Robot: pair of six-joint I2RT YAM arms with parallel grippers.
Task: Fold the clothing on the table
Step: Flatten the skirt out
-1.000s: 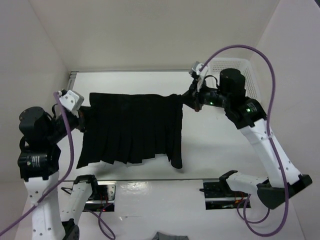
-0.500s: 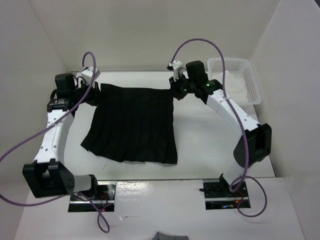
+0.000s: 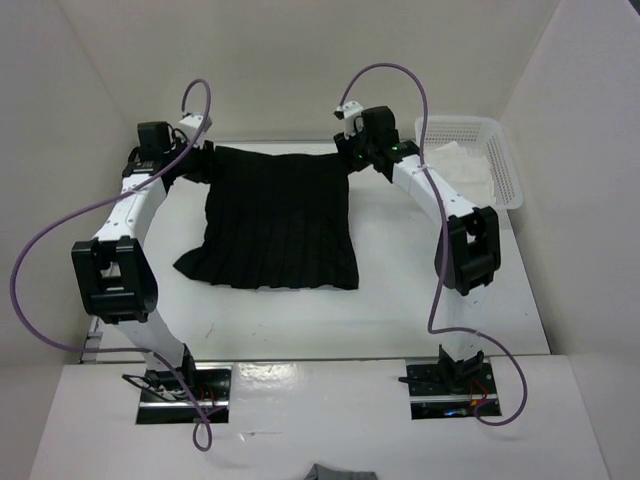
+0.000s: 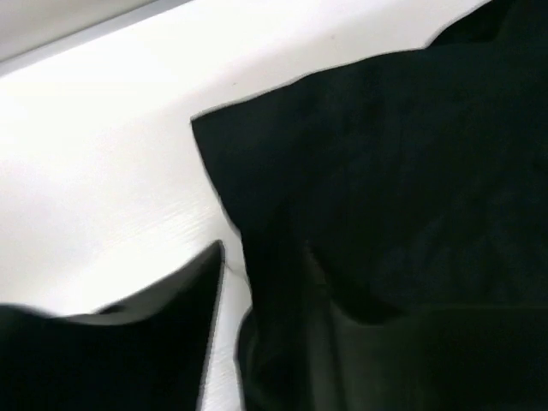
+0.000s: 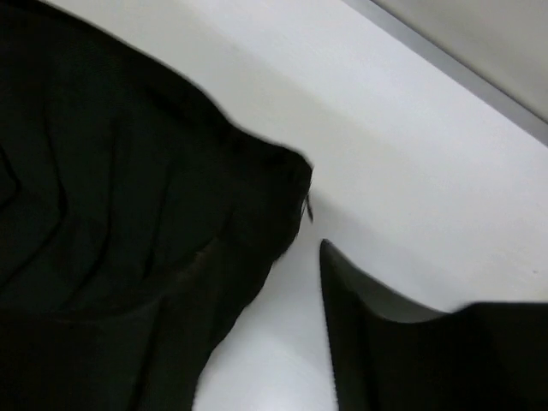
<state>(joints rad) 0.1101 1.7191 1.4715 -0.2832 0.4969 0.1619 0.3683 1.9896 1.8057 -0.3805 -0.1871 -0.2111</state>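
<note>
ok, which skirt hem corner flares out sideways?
The left-arm-side corner of the skirt: it juts out past the side edge; the other corner sits square.

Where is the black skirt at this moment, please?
Top view: the black skirt lies spread at the table's far middle, between the left hand and right hand, left of the white basket.

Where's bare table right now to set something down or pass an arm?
Free: the near strip of table between the skirt hem and the arm bases; also between skirt and right arm. Crowded: far edge, left gripper and right gripper at the waistband; basket far right.
</note>
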